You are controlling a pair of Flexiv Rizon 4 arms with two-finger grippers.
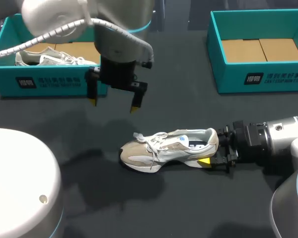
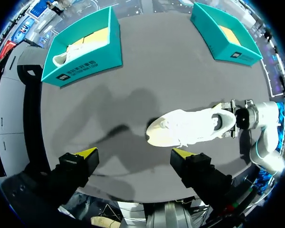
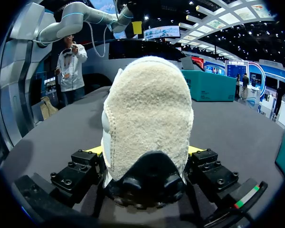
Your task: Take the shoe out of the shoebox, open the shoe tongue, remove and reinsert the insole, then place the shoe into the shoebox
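Currently the beige sneaker (image 1: 164,148) stands on its sole on the dark table (image 1: 188,208). Its toe points away from the right gripper (image 1: 211,148), which is clamped on the sneaker's heel with 1 yellow tip on each side. Above and a little beyond the sneaker's toe, the left gripper (image 1: 114,103) hangs with its 2 fingers spread wide, gripping nothing. Well beyond the sneaker's heel end sits 1 teal shoebox (image 1: 268,79) showing its cardboard floor. Well beyond the toe end, a 2nd teal shoebox (image 1: 49,82) holds a white sneaker (image 1: 49,57).
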